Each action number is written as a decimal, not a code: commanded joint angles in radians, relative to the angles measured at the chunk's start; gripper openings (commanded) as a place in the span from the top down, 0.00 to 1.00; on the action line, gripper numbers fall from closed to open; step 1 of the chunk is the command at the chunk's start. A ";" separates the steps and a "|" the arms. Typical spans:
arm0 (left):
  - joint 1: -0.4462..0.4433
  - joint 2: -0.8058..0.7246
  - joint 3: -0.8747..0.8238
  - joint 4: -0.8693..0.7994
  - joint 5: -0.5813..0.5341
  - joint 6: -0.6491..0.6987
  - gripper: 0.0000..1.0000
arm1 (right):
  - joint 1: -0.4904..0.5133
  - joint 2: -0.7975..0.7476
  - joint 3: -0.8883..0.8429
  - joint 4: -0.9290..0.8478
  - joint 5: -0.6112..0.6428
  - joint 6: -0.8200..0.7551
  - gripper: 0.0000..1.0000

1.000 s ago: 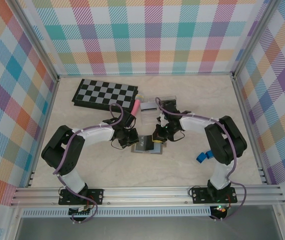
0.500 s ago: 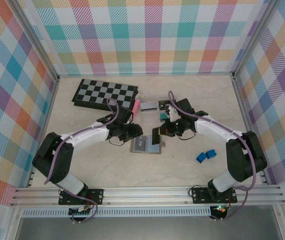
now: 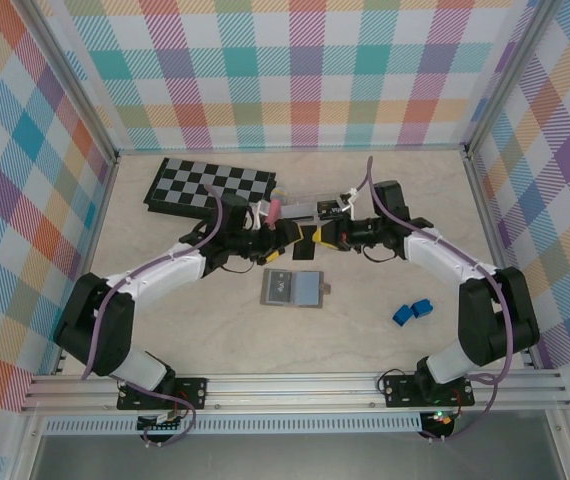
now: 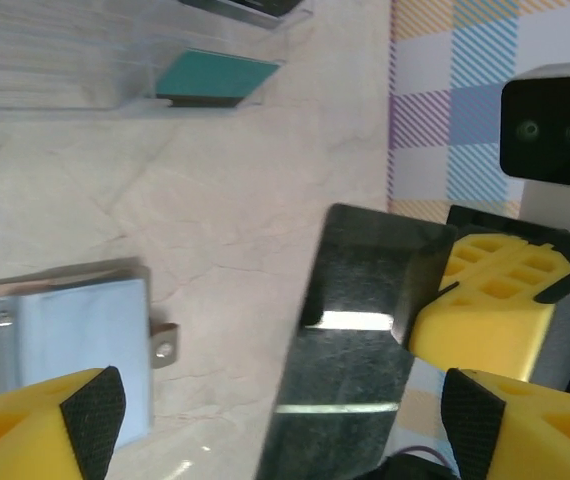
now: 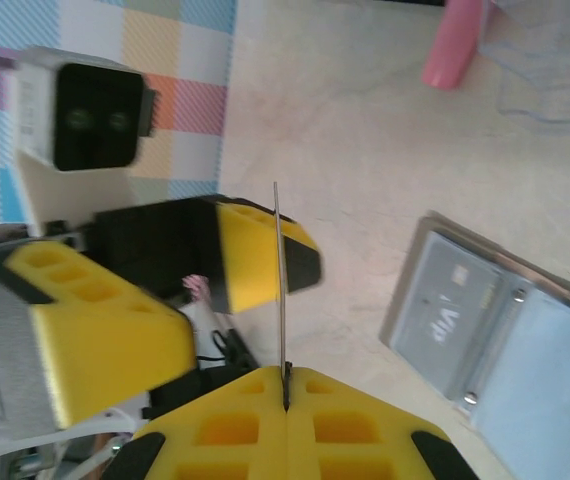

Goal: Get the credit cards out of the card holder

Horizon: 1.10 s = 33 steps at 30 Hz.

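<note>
A black credit card [image 3: 308, 242] is held closer to flat than upright above the table behind the card holder [image 3: 293, 288], with my right gripper [image 3: 324, 238] shut on its edge. Seen edge-on in the right wrist view, the card [image 5: 279, 280] rises from the shut right gripper [image 5: 286, 395]. My left gripper [image 3: 287, 241] is open, its fingers standing either side of the same card [image 4: 365, 330] without touching it. The grey-blue card holder [image 4: 70, 335] lies open and flat; its left panel [image 5: 455, 300] shows light lettering. A teal credit card [image 4: 215, 78] lies in the clear box [image 4: 85, 60].
A folded chessboard [image 3: 210, 186] lies at the back left. A pink object [image 3: 274, 210] sits beside the clear box [image 3: 305, 207]. Two small blue objects [image 3: 412, 311] rest at the front right. Checked walls enclose the table on three sides.
My right gripper lifted the black card off the card holder and carried it back toward the clear box. My left gripper opened, left the holder, and moved around the card.
</note>
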 commanded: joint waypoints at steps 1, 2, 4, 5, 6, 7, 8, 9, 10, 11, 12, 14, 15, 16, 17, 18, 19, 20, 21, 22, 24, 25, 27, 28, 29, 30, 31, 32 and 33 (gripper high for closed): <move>0.009 0.037 0.027 0.151 0.112 -0.080 0.18 | -0.032 0.012 -0.020 0.120 -0.130 0.079 1.00; 0.009 0.042 0.022 0.185 0.125 -0.098 0.20 | -0.041 0.012 -0.023 0.138 -0.142 0.095 1.00; 0.009 0.048 0.017 0.233 0.141 -0.124 0.27 | -0.050 0.014 -0.025 0.148 -0.151 0.106 1.00; 0.009 0.048 0.017 0.252 0.149 -0.131 0.32 | -0.053 0.016 -0.025 0.148 -0.156 0.108 1.00; 0.009 0.050 0.016 0.265 0.153 -0.138 0.38 | -0.054 0.015 -0.025 0.151 -0.158 0.111 1.00; 0.009 0.050 0.014 0.272 0.156 -0.143 0.42 | -0.055 0.018 -0.024 0.152 -0.158 0.113 1.00; 0.009 0.050 0.014 0.284 0.160 -0.148 0.47 | -0.057 0.019 -0.024 0.154 -0.159 0.116 1.00; 0.009 0.051 0.011 0.297 0.164 -0.156 0.51 | -0.061 0.021 -0.024 0.157 -0.160 0.120 1.00; 0.009 0.051 0.008 0.312 0.168 -0.162 0.54 | -0.061 0.024 -0.025 0.162 -0.160 0.127 1.00; 0.009 0.052 0.005 0.334 0.176 -0.173 0.57 | -0.064 0.025 -0.028 0.173 -0.162 0.136 1.00; 0.009 0.054 -0.001 0.358 0.183 -0.189 0.60 | -0.066 0.027 -0.030 0.184 -0.164 0.144 1.00; 0.009 0.057 -0.009 0.400 0.189 -0.212 0.64 | -0.066 0.030 -0.029 0.190 -0.164 0.150 1.00; 0.010 0.059 -0.012 0.408 0.188 -0.221 0.67 | -0.066 0.032 -0.029 0.191 -0.162 0.151 1.00; 0.009 0.060 -0.014 0.413 0.185 -0.225 0.69 | -0.067 0.033 -0.028 0.191 -0.162 0.151 1.00; 0.009 0.060 -0.014 0.415 0.181 -0.225 0.71 | -0.067 0.035 -0.028 0.190 -0.161 0.153 1.00; 0.009 0.060 -0.015 0.421 0.180 -0.226 0.73 | -0.067 0.036 -0.028 0.188 -0.160 0.152 1.00; 0.009 0.061 -0.018 0.424 0.177 -0.228 0.76 | -0.070 0.038 -0.028 0.186 -0.158 0.153 1.00; 0.009 0.060 -0.019 0.428 0.175 -0.228 0.78 | -0.070 0.039 -0.028 0.183 -0.157 0.152 1.00; 0.009 0.059 -0.020 0.431 0.175 -0.227 0.82 | -0.072 0.041 -0.027 0.178 -0.153 0.149 1.00; 0.009 0.059 -0.020 0.430 0.172 -0.226 0.85 | -0.073 0.041 -0.025 0.171 -0.151 0.145 1.00; 0.009 0.058 -0.020 0.423 0.165 -0.216 0.95 | -0.075 0.039 -0.016 0.133 -0.136 0.123 0.96; 0.009 0.057 -0.020 0.415 0.159 -0.213 1.00 | -0.075 0.038 -0.010 0.113 -0.127 0.108 0.91; 0.009 0.052 -0.012 0.366 0.143 -0.177 1.00 | -0.078 0.028 0.005 0.051 -0.087 0.069 0.75; 0.009 0.048 -0.007 0.328 0.129 -0.155 1.00 | -0.082 0.023 0.011 0.023 -0.066 0.051 0.68; 0.009 0.040 0.005 0.279 0.115 -0.119 1.00 | -0.086 0.018 0.019 -0.013 -0.036 0.031 0.61; 0.010 0.034 0.020 0.218 0.094 -0.075 1.00 | -0.092 0.014 0.031 -0.054 -0.008 0.012 0.53; 0.010 0.028 0.037 0.157 0.069 -0.035 1.00 | -0.099 0.009 0.039 -0.082 0.017 -0.004 0.47; 0.009 0.021 0.058 0.082 0.040 0.021 1.00 | -0.107 0.006 0.044 -0.113 0.045 -0.021 0.41; 0.007 0.016 0.083 0.005 0.002 0.077 1.00 | -0.117 0.000 0.049 -0.142 0.080 -0.040 0.36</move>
